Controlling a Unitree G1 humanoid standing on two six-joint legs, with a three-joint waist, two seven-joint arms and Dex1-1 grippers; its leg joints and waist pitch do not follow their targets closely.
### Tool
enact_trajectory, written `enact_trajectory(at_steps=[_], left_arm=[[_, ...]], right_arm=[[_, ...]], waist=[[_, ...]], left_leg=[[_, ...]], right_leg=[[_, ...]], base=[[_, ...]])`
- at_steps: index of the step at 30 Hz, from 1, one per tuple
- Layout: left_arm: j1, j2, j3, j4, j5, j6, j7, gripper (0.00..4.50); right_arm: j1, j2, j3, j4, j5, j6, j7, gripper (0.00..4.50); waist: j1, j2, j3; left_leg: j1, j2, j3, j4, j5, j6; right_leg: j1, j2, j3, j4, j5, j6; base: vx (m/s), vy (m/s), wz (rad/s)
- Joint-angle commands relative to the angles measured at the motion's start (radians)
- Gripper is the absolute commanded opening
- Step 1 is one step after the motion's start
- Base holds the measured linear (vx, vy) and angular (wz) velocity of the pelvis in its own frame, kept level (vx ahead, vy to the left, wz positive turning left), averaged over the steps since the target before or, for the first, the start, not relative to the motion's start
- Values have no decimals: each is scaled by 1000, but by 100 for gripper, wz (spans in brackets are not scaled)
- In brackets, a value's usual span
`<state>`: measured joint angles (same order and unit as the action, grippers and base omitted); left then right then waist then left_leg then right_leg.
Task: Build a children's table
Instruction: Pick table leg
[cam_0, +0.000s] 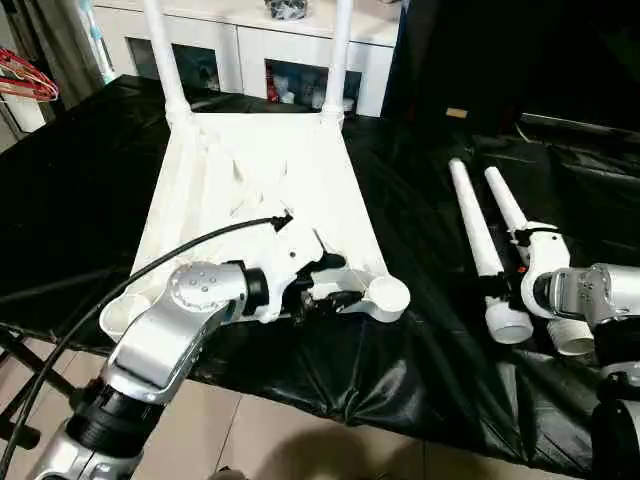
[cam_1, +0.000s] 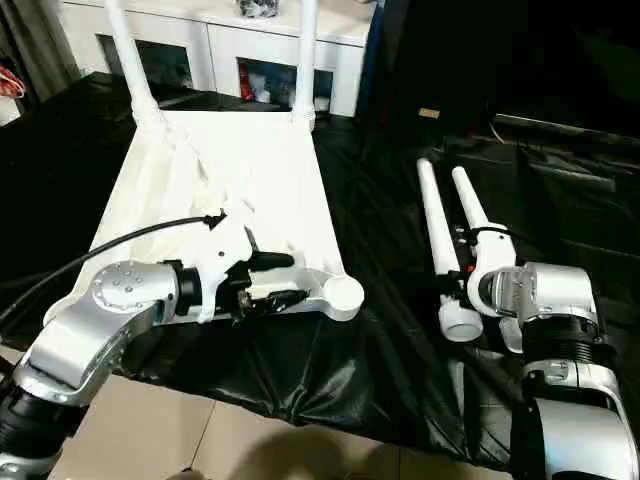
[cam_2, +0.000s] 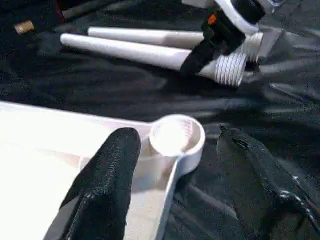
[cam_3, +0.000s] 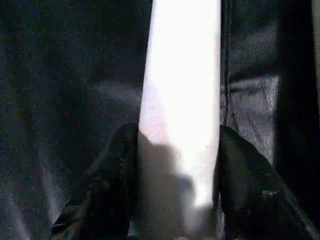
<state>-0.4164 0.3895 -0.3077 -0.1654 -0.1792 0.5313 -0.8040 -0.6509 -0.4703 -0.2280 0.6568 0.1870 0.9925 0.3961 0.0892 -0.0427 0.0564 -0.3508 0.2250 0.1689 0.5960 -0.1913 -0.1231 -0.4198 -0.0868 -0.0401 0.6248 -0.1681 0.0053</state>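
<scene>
Centre frame, the upturned white plastic tabletop (cam_0: 270, 190) lies on my black-draped surface (cam_0: 420, 330); my left gripper (cam_0: 325, 285) straddles its near rim, fingers apart. At right, my right gripper (cam_3: 175, 165) brackets a long white tube leg (cam_0: 475, 225) running up-frame, threaded end near me.

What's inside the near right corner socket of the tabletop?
Nothing: the socket sits bare, no leg in it. The two loose legs lie on the black sheet. The tabletop hides whatever lies beneath it.
</scene>
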Motion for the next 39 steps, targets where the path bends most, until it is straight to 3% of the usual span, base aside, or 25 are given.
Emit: enact_trajectory(at_steps=[1, 4, 6, 7, 8, 9, 13, 15, 20, 24, 28, 33, 34, 39], left_arm=[[-40, -30, 26, 31, 12, -25, 43, 290], [-61, -63, 50, 67, 19, -52, 87, 290], [-85, -112, 85, 120, 26, -78, 164, 290], [-85, -112, 85, 120, 26, -78, 164, 290], [-93, -125, 92, 136, 30, -86, 187, 290], [-104, -143, 104, 153, 25, -88, 207, 290], [-153, -213, 125, 212, 0, -80, 244, 290], [-189, -267, 154, 263, -21, -69, 290, 290], [-238, -323, 190, 338, -44, -76, 333, 290], [-284, -363, 220, 379, -73, -39, 345, 290], [-332, -404, 278, 412, -150, 15, 343, 290], [-388, -457, 404, 413, -340, 133, 332, 290], [-396, -463, 419, 417, -362, 155, 333, 290], [-405, -473, 435, 441, -384, 210, 342, 290]], right_arm=[[-2, 10, -46, -26, 30, -41, -5, 191], [9, 34, -78, -71, 56, -83, -10, 189], [25, 70, -117, -129, 88, -107, -29, 189], [25, 70, -117, -129, 88, -107, -29, 189], [32, 82, -130, -148, 101, -119, -35, 189], [39, 96, -141, -167, 114, -131, -37, 189], [90, 159, -167, -270, 172, -235, 4, 189], [129, 193, -157, -345, 202, -297, 54, 189], [176, 237, -143, -461, 265, -297, 126, 188], [231, 265, -93, -568, 316, -284, 187, 188], [273, 282, -59, -651, 379, -264, 252, 188], [304, 281, -27, -715, 426, -243, 300, 188], [307, 281, -23, -720, 432, -241, 306, 188], [309, 277, -1, -745, 468, -225, 330, 188]], waist=[[2, -13, -72], [1, -12, -73], [1, 5, -75], [1, 5, -75], [-2, -3, -76], [1, 9, -77], [2, 10, -78], [2, 11, -79], [5, 10, -77], [4, 12, -75], [7, 12, -72], [11, 9, -73], [11, 4, -73], [12, 3, -72]], left_leg=[[-7, -19, 23, -59, -124, -2], [-12, -20, 22, -59, -112, 2], [-10, -21, 20, -58, -105, 0], [-10, -21, 20, -58, -105, 0], [-10, -21, 21, -57, -104, 3], [-7, -20, 18, -58, -107, 3], [-6, -19, 21, -58, -116, 8], [-9, -18, 17, -60, -117, 20], [-9, -18, 16, -60, -118, 39], [-9, -19, 16, -62, -133, 36], [-9, -18, 14, -65, -163, 33], [-13, -18, 13, -63, -133, 36], [-13, -19, 15, -62, -132, 36], [-14, -18, 14, -63, -108, 49]], right_leg=[[58, -19, 19, -71, -242, -159], [61, -20, 19, -72, -224, -156], [62, -18, 20, -67, -192, -164], [62, -18, 20, -67, -192, -164], [62, -17, 19, -68, -179, -165], [62, -18, 19, -66, -176, -169], [61, -18, 20, -71, -154, -179], [67, -18, 18, -66, -128, -196], [69, -19, 18, -71, -135, -194], [68, -20, 18, -77, -170, -185], [65, -22, 17, -85, -229, -176], [66, -23, 16, -79, -189, -193], [66, -23, 16, -79, -189, -194], [67, -23, 16, -81, -185, -182]], base=[[0, 0, 0], [0, 0, 0], [0, 0, 0], [0, 0, 0], [0, 0, 0], [0, 0, 0], [0, 0, 0], [0, 0, 0], [0, 0, 0], [0, 0, 0], [0, 0, 0], [0, 0, 0], [0, 0, 0], [0, 0, 0]])
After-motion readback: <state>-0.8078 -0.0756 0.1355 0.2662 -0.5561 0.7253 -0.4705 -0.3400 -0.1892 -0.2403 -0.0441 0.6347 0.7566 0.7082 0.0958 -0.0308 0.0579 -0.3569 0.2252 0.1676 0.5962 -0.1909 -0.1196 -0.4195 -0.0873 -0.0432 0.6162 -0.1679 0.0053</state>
